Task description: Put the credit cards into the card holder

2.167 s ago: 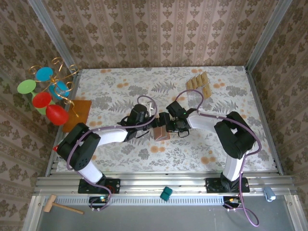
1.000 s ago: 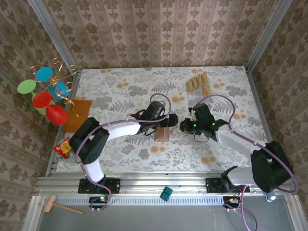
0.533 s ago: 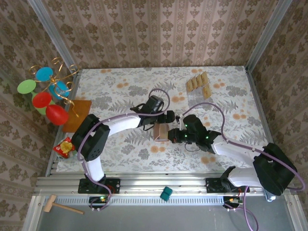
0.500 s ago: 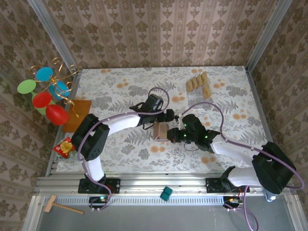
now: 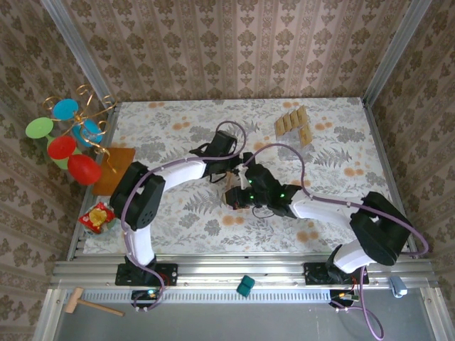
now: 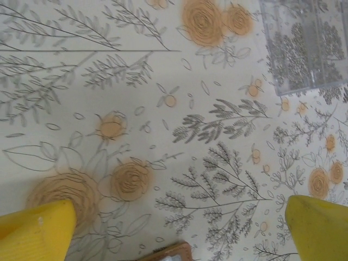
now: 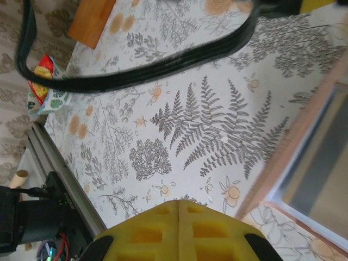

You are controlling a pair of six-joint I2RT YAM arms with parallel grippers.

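The left jaws stand wide apart and grip nothing. In the left wrist view their two yellow fingertips (image 6: 38,231) sit at the bottom corners with the bare floral counter (image 6: 163,81) between them. The top edge of the card holder (image 6: 169,252) just peeks up at the bottom of that view, in the gap between them. The right jaws are pressed together: in the right wrist view the yellow pads (image 7: 147,234) meet along a seam, and nothing shows between them. The card holder lies just right of those pads, its salmon-brown edge and grey lining facing the camera. Whether the pads touch it cannot be told.

From above, the card holder sits near the middle of the counter with both arm ends gathered at it. The left arm's end is just beyond its far side, and the right arm's end is just to its right, covering part of it.

The credit cards (image 5: 293,122) lie in a short row well apart from the card holder, toward the far right of the counter — none is in either jaws. A clear plastic tray (image 6: 302,43) rests on the counter beyond the card holder. An orange-brown mat (image 5: 117,167) lies well to the left of the card holder, and a snack packet (image 5: 96,217) sits further left and nearer. A black cable (image 7: 136,76) crosses the right wrist view above the card holder.
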